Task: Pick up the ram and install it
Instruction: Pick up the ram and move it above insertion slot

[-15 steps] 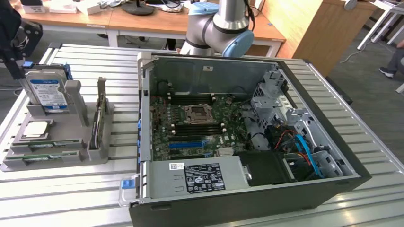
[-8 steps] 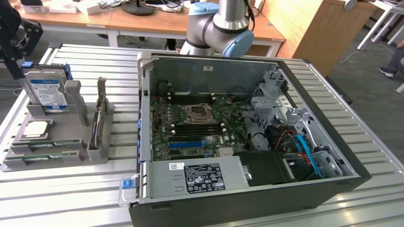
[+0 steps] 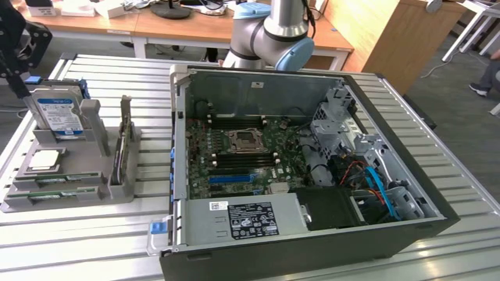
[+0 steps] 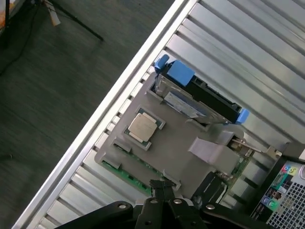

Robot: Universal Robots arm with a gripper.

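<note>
The ram [image 3: 61, 178] is a thin green stick lying in a slot at the front of the grey holder [image 3: 93, 193]; a second like it [image 3: 56, 198] lies in the slot just in front. In the wrist view the ram [image 4: 125, 173] shows as a green strip along the holder's edge. My gripper [image 3: 21, 91] hangs above the holder's far corner, at the exterior view's left of the upright hard drive [image 3: 58, 116]. Its fingers [image 4: 167, 187] are shut with nothing between them, and they stand well above the holder.
The holder also carries a square silver processor [image 3: 44, 159] and an upright card [image 3: 123, 139]. The open computer case [image 3: 305, 175] with its motherboard [image 3: 242, 158] lies at the exterior view's right on the slatted metal table [image 3: 78, 240]. The table's edge and dark floor [image 4: 57, 95] lie beside the holder.
</note>
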